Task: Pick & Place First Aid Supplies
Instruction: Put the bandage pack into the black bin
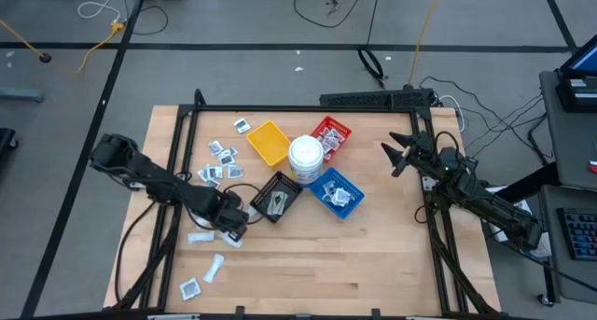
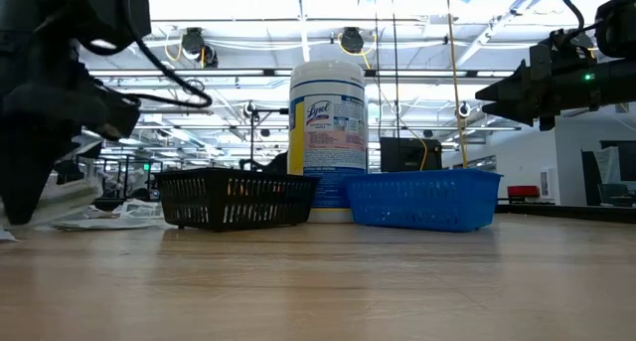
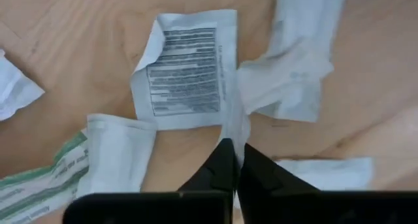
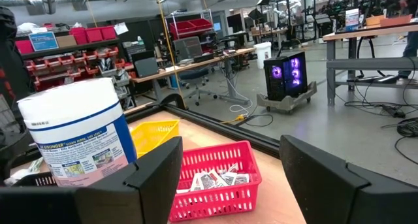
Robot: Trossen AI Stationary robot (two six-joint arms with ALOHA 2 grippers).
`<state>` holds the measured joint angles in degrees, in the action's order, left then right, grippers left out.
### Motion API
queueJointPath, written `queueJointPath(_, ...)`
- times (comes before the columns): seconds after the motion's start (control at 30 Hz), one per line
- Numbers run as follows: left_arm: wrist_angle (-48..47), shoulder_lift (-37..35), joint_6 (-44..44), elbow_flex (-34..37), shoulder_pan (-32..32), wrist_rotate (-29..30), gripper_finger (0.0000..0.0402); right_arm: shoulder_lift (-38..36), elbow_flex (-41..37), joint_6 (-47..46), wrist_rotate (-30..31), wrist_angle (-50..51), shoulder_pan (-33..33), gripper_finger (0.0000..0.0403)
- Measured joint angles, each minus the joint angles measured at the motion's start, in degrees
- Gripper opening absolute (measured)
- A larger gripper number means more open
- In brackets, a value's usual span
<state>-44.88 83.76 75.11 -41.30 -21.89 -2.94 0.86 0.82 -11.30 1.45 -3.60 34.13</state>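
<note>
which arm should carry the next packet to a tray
Left. Its gripper is down among the loose packets, shut on a white packet. The right gripper hangs open, off beside the trays.

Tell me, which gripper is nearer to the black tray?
Left. The left gripper is down at the table just beside the black tray, shut on a white packet. The right gripper hovers open far across, beyond the blue tray.
</note>
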Motion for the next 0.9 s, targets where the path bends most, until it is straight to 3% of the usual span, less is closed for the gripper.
queueJointPath(0.53, -9.29, -11.38, -4.72, -7.36, 0.0, -5.12, 0.0003, 0.02, 0.0, 0.0, 0.0, 0.01, 0.0, 0.0254)
queueJointPath(0.9, -13.51, -1.95, -14.83, -18.85, 11.08, -5.22, 0.0002, 0.02, -0.02, 0.0, 0.0, 0.0, 0.0, 0.0254)
